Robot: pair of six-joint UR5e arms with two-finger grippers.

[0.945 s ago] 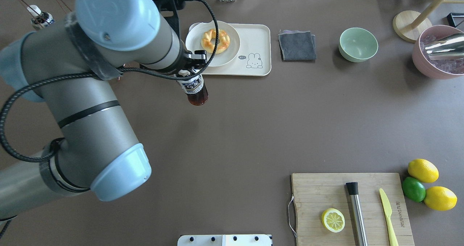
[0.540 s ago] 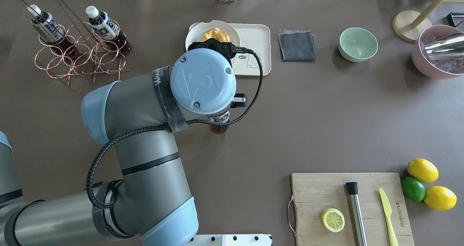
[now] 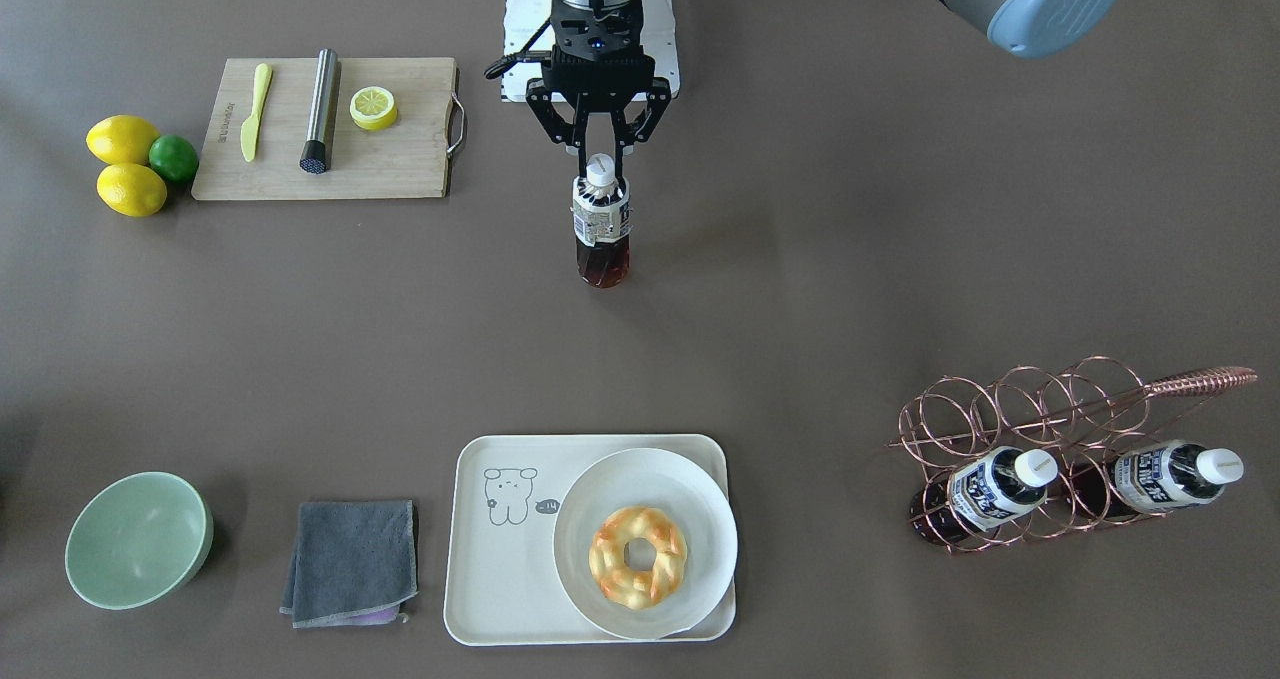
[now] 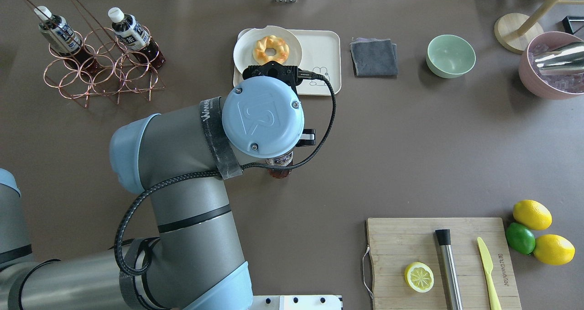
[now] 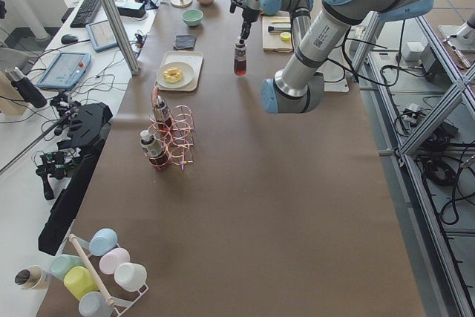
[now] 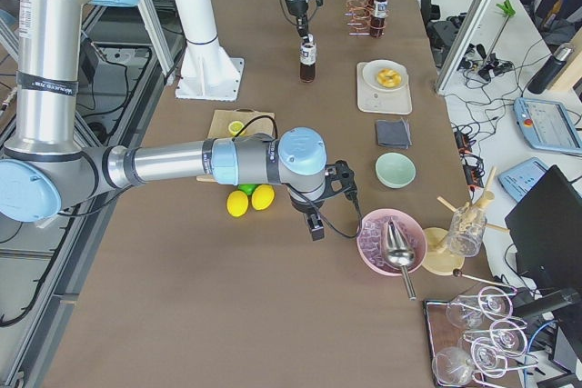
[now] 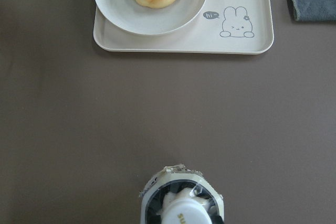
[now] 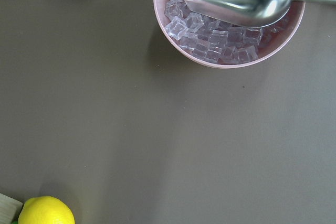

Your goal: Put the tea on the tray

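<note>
- Tea bottle (image 3: pixel 602 229): clear plastic, reddish-brown liquid, printed label, white cap; upright, bare brown surface (image 3: pixel 850 259) all around, well apart from the tray (image 3: pixel 497 579).
- Left gripper (image 3: pixel 600 166): jaws clamped on the cap.
- Cream tray, flat, round-cornered: white plate (image 3: pixel 610 484) with twisted doughnut (image 3: pixel 638 557) covers one half.
- Copper wire rack (image 3: pixel 1040 419): two like bottles, off to one side.
- Right gripper (image 6: pixel 315 221): beside pink ice bowl (image 6: pixel 391 241); whether its jaws are apart or together cannot be told.

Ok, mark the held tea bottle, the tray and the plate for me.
held tea bottle (image 3: pixel 601 221), exterior front-facing view, on its printed label.
tray (image 3: pixel 500 579), exterior front-facing view, on its bare lower-left floor.
plate (image 3: pixel 592 494), exterior front-facing view, on its bare upper-left part near the rim.
</note>
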